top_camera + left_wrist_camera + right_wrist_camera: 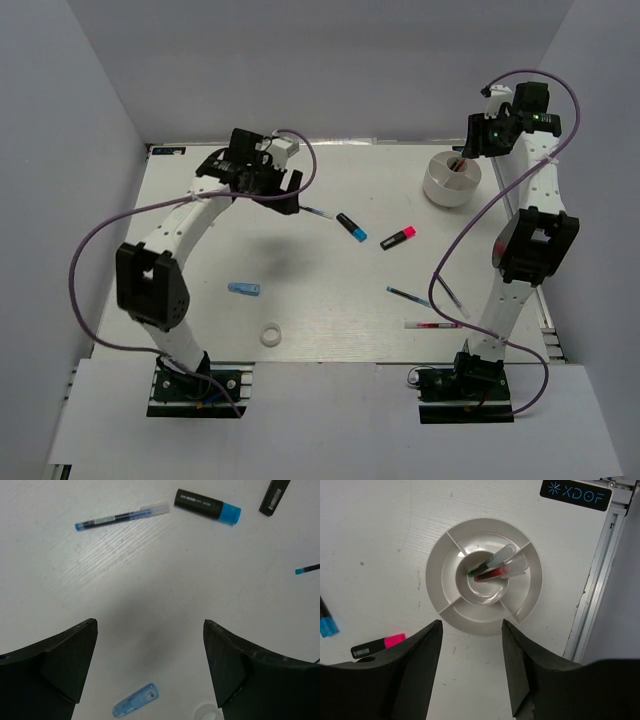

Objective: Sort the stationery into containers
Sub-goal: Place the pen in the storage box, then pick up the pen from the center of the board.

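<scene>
Directly above the dish, right gripper points down, parted.

Open table between light-blue tube and blue-capped marker (tape ring nearer the front edge)

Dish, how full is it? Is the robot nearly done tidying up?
Not nearly. Done: two pens stand in the dish's middle cup. In hand: nothing; the right claw hangs open over the dish, the left claw open over the table. Left: a blue pen, blue-cap marker, pink-cap marker, tube, tape ring and more pens lie on the table.
</scene>
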You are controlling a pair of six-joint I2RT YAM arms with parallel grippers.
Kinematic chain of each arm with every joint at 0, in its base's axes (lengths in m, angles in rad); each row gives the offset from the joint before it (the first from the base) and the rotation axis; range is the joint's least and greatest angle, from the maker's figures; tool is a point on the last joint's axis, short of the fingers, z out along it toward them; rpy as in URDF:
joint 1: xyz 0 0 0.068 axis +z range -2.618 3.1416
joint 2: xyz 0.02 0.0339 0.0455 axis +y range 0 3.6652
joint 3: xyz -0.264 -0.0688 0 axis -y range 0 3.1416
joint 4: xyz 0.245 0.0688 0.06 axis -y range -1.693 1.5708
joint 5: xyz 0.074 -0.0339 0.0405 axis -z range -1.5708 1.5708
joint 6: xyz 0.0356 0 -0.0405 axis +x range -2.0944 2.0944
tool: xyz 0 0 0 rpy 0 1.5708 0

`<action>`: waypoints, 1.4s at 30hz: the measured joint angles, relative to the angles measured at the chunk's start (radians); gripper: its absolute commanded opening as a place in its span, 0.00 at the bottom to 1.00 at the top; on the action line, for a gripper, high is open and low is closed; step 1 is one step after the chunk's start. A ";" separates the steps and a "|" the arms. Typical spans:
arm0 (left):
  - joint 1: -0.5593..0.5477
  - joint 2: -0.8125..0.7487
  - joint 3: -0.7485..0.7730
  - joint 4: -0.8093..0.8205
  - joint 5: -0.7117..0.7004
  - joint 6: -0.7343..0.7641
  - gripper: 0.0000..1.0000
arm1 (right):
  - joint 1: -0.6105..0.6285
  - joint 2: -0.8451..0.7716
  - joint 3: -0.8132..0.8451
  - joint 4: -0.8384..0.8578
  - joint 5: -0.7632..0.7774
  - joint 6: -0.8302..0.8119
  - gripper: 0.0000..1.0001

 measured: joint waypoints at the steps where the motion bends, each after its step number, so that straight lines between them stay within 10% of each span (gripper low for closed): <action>1: 0.000 0.051 0.051 -0.006 0.015 0.018 0.94 | 0.001 0.000 0.000 -0.001 -0.002 0.001 0.57; 9: 0.000 0.456 0.499 -0.029 0.166 0.205 0.88 | 0.002 -0.029 -0.046 -0.023 -0.076 0.021 0.57; 19: 0.040 0.705 0.665 -0.079 0.422 0.387 0.91 | 0.002 -0.156 -0.156 -0.079 -0.126 -0.001 0.57; 42: 0.092 0.797 0.668 -0.135 0.402 0.478 0.91 | 0.002 -0.168 -0.181 -0.127 -0.203 -0.015 0.56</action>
